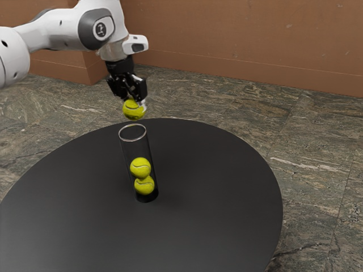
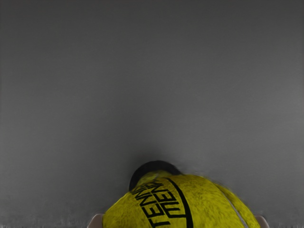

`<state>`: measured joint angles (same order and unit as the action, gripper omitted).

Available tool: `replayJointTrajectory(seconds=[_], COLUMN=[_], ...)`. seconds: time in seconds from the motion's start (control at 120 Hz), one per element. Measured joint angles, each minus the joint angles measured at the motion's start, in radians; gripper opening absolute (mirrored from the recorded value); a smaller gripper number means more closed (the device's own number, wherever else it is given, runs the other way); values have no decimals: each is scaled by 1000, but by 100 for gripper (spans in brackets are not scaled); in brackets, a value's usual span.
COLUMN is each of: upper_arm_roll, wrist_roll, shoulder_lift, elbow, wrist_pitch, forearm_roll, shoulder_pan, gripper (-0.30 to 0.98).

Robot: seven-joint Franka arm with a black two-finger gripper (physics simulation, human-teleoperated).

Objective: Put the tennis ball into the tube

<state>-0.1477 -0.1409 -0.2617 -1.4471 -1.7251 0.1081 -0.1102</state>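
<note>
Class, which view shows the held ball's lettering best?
The wrist view: the lettering is large and partly readable on the ball. The exterior view shows the ball in the claw, but any lettering there is unreadable.

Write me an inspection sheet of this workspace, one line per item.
Surface: round black table, plain top.
Job's things: clear, open-topped tube standing on the table; lower ball and upper ball stacked inside; held ball above the rim level, outside the tube.
Clutter: nothing seen.
Gripper: black, shut on the held ball, fingers on two sides of it.
Cables: nothing seen.
Surroundings: veined stone floor, brown wall.
</note>
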Motion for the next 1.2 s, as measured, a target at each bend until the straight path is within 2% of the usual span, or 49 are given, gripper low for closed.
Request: replayJointTrajectory(seconds=[0.458,0.758,0.867,1.008,1.2], upper_arm_roll=[34,34,34,33,32], wrist_roll=[-4,-3,-4,-10,-20], shoulder_lift=[120,134,134,135,135], elbow=[-191,-221,-221,-221,-221], wrist_pitch=[-76,-94,-95,-91,-85], forearm_roll=[-8,-10,-5,12,26], shoulder_pan=[-6,-6,-6,-6,-6], gripper=[2,4,15,42,57])
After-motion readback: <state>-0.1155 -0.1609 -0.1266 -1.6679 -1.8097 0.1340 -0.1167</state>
